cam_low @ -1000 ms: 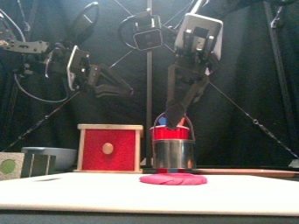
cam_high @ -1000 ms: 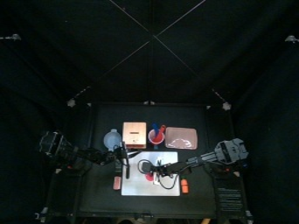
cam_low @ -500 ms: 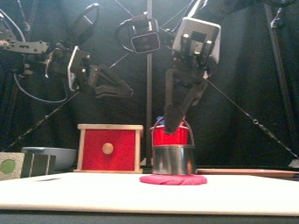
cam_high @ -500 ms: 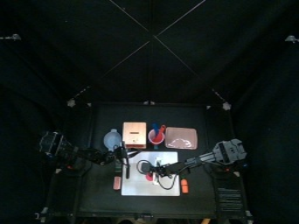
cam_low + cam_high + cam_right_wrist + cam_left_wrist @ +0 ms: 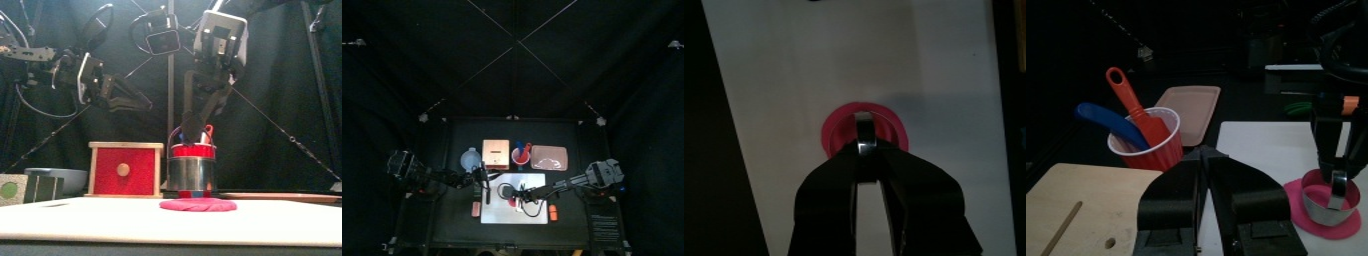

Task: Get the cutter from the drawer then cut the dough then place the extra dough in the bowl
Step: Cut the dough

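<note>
Over dough (image 5: 198,205), right pincer (image 5: 867,150) gripping cutter (image 5: 195,172), left pincer (image 5: 1204,155) closed, clear only from wrist view

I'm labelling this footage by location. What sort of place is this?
Probably a robotics lab booth: black curtains enclose a small table, with two robot arms and pink dough on a white cutting board.

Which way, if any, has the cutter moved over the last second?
Yes. In the front view the cutter has edged left toward the wooden box; the dough under it lies unchanged.
</note>
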### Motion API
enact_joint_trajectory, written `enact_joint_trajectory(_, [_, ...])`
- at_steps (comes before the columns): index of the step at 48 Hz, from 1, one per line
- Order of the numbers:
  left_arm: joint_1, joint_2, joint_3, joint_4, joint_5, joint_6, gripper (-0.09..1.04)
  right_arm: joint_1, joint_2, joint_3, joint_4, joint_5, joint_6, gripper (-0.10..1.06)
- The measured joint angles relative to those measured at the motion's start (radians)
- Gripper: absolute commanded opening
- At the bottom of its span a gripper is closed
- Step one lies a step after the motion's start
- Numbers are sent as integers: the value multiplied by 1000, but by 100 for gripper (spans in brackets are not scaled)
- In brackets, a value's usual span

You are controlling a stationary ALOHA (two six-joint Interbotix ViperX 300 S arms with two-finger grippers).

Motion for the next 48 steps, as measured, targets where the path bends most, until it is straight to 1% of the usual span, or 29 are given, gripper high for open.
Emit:
enact_joint_trajectory(39, [0, 3, 3, -9, 0, 0, 51, -3, 15, 17, 8, -2, 6, 51])
enact_joint_trajectory(45, [2, 3, 5, -9, 0, 0, 51, -5, 15, 20, 9, -2, 6, 52])
enact_joint_trajectory(48, [2, 3, 5, -9, 0, 0, 51, -5, 14, 21, 9, -2, 8, 54])
